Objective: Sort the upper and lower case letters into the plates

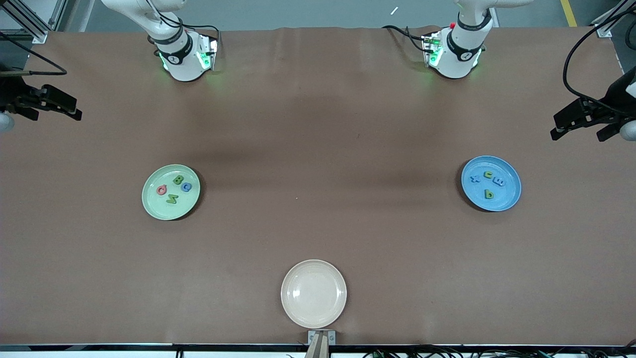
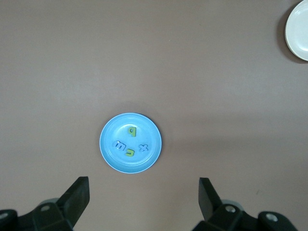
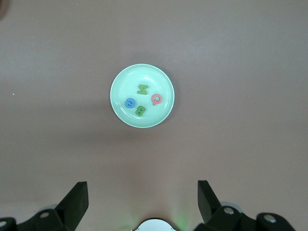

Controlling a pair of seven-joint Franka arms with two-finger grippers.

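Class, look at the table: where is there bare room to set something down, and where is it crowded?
Bare cloth spans the middle, between the green plate and the blue plate, from the robot bases down to the cream plate, which is itself bare. Crowded: four letters lie in each coloured plate. The left gripper and right gripper hang open at the table's ends.

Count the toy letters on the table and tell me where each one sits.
8. Four lie in the pale green plate: pink, blue, two green. Four lie in the bright blue plate: two blue, two green. None looks hidden.

You look down on a pale green plate [image 3: 119, 107] on brown table [image 3: 240, 57]. It holds four letters [image 3: 142, 88]. The right gripper's [image 3: 142, 204] fingers [image 3: 74, 199] are spread wide.
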